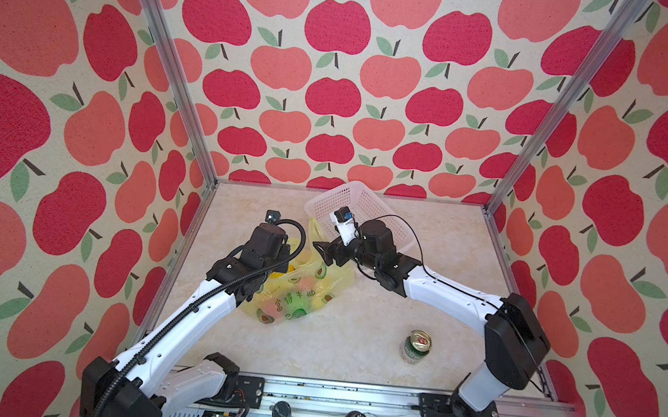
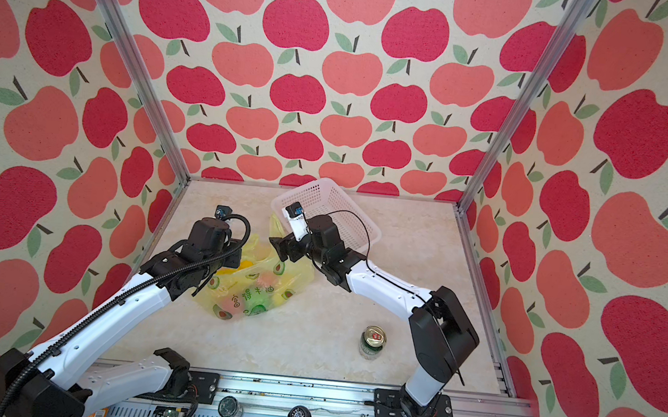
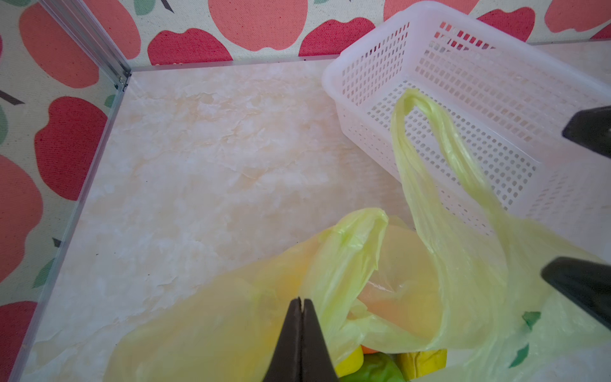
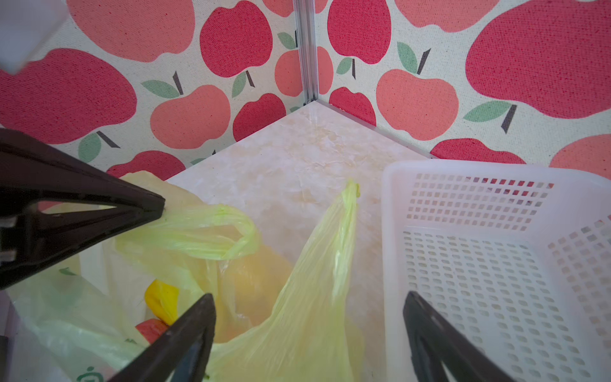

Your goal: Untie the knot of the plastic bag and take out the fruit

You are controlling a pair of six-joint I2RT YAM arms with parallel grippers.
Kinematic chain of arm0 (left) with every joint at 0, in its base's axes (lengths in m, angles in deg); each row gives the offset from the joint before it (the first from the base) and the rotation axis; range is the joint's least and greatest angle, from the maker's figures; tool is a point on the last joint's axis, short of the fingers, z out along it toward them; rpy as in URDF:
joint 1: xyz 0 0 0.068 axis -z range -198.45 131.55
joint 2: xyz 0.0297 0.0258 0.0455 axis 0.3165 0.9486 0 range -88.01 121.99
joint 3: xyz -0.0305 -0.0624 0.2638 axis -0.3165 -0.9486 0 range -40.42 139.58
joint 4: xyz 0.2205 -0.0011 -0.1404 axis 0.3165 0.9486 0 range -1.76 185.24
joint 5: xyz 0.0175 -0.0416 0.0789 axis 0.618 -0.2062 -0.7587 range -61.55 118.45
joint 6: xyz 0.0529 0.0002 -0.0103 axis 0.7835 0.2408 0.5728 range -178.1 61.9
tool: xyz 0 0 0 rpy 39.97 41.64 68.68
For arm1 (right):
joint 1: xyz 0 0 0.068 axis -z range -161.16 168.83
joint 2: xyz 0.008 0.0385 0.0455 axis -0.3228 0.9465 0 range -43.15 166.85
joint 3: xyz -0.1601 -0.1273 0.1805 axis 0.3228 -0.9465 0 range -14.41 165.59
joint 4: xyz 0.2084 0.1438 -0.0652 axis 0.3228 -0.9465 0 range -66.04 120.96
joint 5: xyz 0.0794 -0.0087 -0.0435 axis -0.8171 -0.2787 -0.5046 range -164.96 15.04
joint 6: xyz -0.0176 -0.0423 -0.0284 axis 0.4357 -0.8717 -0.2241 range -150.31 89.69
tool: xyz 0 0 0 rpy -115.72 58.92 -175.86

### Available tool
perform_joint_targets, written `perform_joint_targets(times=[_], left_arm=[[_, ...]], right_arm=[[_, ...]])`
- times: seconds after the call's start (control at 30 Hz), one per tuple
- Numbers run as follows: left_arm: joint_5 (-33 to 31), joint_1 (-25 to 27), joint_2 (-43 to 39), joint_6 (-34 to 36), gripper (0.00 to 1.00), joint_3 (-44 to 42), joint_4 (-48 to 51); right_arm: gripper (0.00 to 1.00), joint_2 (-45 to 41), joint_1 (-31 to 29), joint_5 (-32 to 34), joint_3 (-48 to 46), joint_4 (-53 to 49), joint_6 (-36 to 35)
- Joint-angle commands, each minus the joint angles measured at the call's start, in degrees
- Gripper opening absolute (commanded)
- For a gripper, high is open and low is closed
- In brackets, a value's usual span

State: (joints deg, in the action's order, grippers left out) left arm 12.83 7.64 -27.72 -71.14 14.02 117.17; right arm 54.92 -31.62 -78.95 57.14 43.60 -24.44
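Observation:
The yellow plastic bag (image 1: 298,298) (image 2: 257,290) lies on the table between both arms. No knot shows: its two handle loops stand apart, and the mouth gapes. My left gripper (image 3: 300,302) (image 4: 160,207) is shut, pinching the bag's film beside one handle loop (image 4: 231,231). My right gripper (image 4: 310,330) (image 1: 322,252) is open; the other handle loop (image 4: 334,251) (image 3: 426,139) stands loose between its fingers. Fruit shows in the mouth: a yellow piece (image 3: 350,360) (image 4: 162,297), a green one (image 3: 373,370) and a red one (image 4: 152,329). More fruit (image 1: 304,284) shows through the film.
A white mesh basket (image 1: 362,206) (image 3: 496,82) (image 4: 496,264) stands at the back, right behind the bag and under the right wrist. A green drink can (image 1: 417,347) (image 2: 372,342) stands upright at the front right. Patterned walls close the back and both sides.

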Motion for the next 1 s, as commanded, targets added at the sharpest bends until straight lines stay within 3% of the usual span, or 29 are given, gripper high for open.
perform_joint_targets(times=[0.0, 0.1, 0.13, 0.27, 0.3, 0.33, 0.4, 0.5, 0.63, 0.97], left_arm=[[1.1, -1.3, -2.1, -1.2, 0.0, 0.2, 0.1], [1.6, -1.9, -3.2, -1.4, 0.01, -0.1, 0.3], [1.8, -1.9, -3.6, -1.3, 0.1, -0.2, 0.5], [3.6, -1.6, -4.6, -0.4, 0.82, -0.2, 0.5], [3.6, -1.4, -4.6, -0.2, 0.94, -0.1, 0.4], [3.4, -1.1, -4.6, 0.1, 1.0, -0.1, 0.3], [3.2, -0.5, -4.0, 0.8, 0.99, 0.2, 0.2], [3.3, -0.4, -1.7, 1.1, 0.99, 1.0, 0.8], [2.0, -0.2, 2.5, 1.2, 0.99, 2.7, 2.3], [0.1, -0.2, 8.5, 1.1, 0.98, 4.5, 2.7]], right_arm=[[0.92, 4.4, 0.3, -0.9, 6.3, -4.9, 1.0], [0.92, 8.0, 0.4, 0.2, 11.1, -8.3, 2.0], [0.92, 9.0, 0.6, 1.1, 12.2, -9.2, 2.5], [0.87, 10.3, 1.6, 1.1, 13.2, -9.8, 4.2], [0.81, 10.2, 1.9, 0.5, 13.1, -9.7, 4.7], [0.71, 10.1, 2.1, -0.2, 13.0, -9.4, 4.8], [0.38, 9.7, 2.3, -1.1, 12.9, -9.2, 5.0], [0.09, 8.5, 2.3, -1.4, 12.0, -8.6, 5.2], [0.0, 5.9, 2.3, -1.6, 8.8, -6.1, 5.4], [0.0, -1.0, 2.2, -1.8, 1.2, -1.0, 6.1]])
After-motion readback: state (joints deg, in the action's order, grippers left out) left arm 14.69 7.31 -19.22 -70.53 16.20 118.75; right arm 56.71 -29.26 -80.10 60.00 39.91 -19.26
